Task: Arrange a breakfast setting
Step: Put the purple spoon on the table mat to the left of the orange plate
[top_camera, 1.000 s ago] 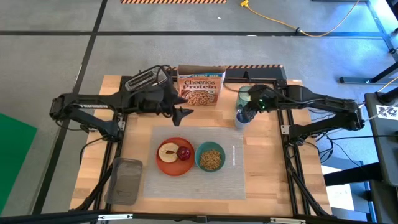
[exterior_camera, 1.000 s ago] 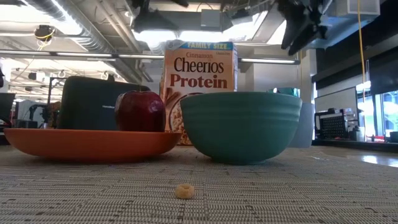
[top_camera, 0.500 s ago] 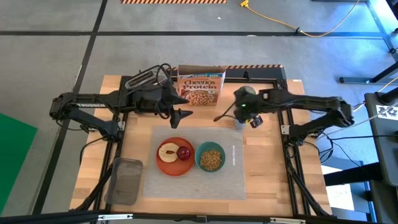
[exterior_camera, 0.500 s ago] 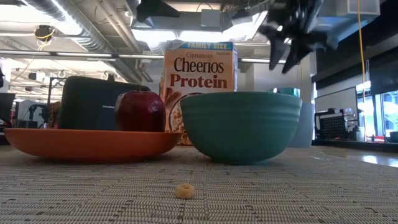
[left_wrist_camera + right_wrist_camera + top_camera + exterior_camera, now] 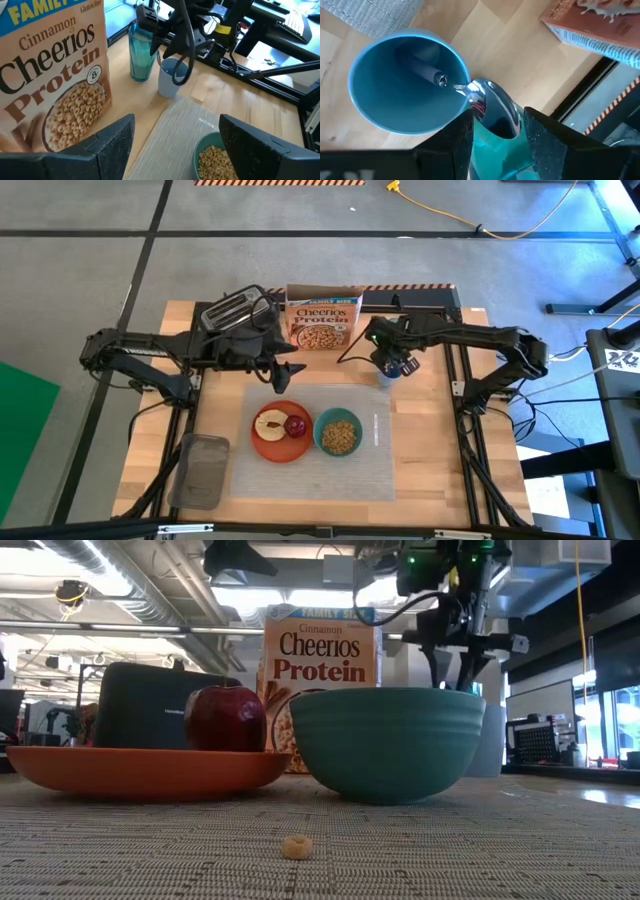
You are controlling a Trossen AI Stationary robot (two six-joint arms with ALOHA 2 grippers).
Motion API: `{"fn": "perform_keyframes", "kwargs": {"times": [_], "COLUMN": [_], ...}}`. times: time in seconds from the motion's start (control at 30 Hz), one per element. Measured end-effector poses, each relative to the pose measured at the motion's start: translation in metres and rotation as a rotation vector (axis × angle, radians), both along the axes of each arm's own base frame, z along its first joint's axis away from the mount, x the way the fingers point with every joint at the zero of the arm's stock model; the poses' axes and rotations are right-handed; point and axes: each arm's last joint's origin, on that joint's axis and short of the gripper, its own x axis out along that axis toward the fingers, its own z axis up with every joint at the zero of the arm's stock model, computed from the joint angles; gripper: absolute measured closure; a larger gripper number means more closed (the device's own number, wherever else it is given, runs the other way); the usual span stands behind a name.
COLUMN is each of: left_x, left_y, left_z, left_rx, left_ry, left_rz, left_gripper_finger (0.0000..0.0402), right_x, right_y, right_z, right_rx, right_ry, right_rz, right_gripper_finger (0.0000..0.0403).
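Observation:
The pale placemat (image 5: 320, 470) carries the orange plate (image 5: 262, 442) with the toast (image 5: 268, 423) and red apple (image 5: 296, 425), the teal bowl (image 5: 339, 436) of cereal, and a small white label strip. A blue cup (image 5: 395, 95) holding cutlery stands beside the green tumbler (image 5: 141, 50), off the mat's far right corner. My right gripper (image 5: 495, 132) points down over the cup, open, its fingers on either side of a spoon's bowl (image 5: 492, 102) that sticks out over the cup's rim. My left gripper (image 5: 175, 150) is open and empty above the mat's far edge. My right gripper's fingers (image 5: 462, 135) stand on either side of the spoon's bowl, coming from above and pointing down. I cannot tell whether they touch it. The spoon leans in the blue cup, bowl end up.
The Cheerios box (image 5: 323, 320) and black toaster (image 5: 235, 308) stand at the far edge, the box just left of the cup. A grey tray (image 5: 200, 470) lies at the near left. A loose cereal ring (image 5: 296, 847) lies on the mat.
My right gripper has turned from a slant to pointing straight down. It has come down over the blue cup and tumbler, shifting a little toward the table's left edge.

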Motion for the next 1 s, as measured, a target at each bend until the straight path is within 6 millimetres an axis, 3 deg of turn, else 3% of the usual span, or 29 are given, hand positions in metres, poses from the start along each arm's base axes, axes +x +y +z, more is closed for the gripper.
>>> {"fn": "perform_keyframes", "kwargs": {"times": [0.2,0.53,0.8,1.0], "left_x": [0.0,0.0,0.0,0.0], "left_y": [0.001,0.002,0.001,0.001], "left_z": [0.0,0.0,0.0,0.0], "left_rx": [0.008,0.004,0.002,0.002], "left_ry": [-0.002,-0.008,-0.008,-0.008], "left_rz": [0.019,0.044,0.044,0.043], "left_gripper_finger": [0.0118,0.0118,0.0118,0.0118], "right_x": [-0.002,0.0,0.001,0.005], "right_y": [-0.002,-0.001,-0.001,-0.002], "right_z": [0.0,0.0,0.001,0.019], "right_rx": [0.038,0.073,0.066,0.061], "right_ry": [-0.002,-0.035,-0.046,-0.095], "right_rz": [-0.003,-0.005,-0.025,-0.071], "right_gripper_finger": [0.0254,0.0388,0.0376,0.0398]}}
